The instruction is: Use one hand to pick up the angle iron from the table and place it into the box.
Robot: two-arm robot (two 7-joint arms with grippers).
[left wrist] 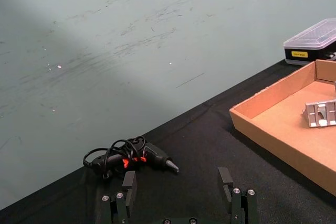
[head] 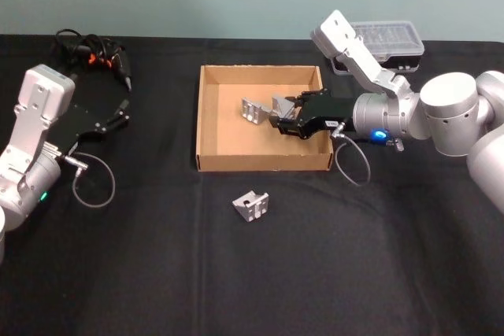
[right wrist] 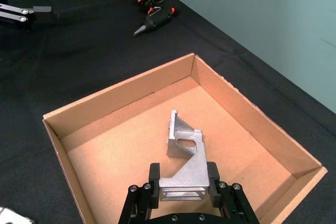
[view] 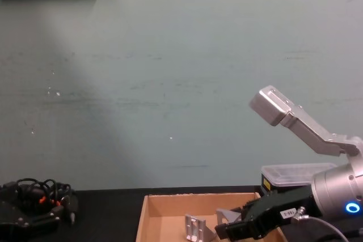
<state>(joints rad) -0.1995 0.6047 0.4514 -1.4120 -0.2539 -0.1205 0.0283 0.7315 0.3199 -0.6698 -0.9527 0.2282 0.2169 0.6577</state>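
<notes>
The table (head: 236, 289) is flat black, the box (head: 206, 120) on it plain tan cardboard, and the wall (view: 170, 83) behind is pale green with faint scuffs. The angle iron (head: 282, 105) in the black right gripper (head: 280, 116), a second angle iron (head: 252, 110) and a third angle iron (head: 251, 205) are all dull silver-grey, like the right arm (head: 449, 112) with its glowing blue ring (head: 379, 135). The left gripper (head: 122, 112) is black too, the corded tool (head: 98, 54) is black with orange-red marks, and the case (head: 382, 41) has a clear lid, a black base and a yellow label (left wrist: 299, 54).
</notes>
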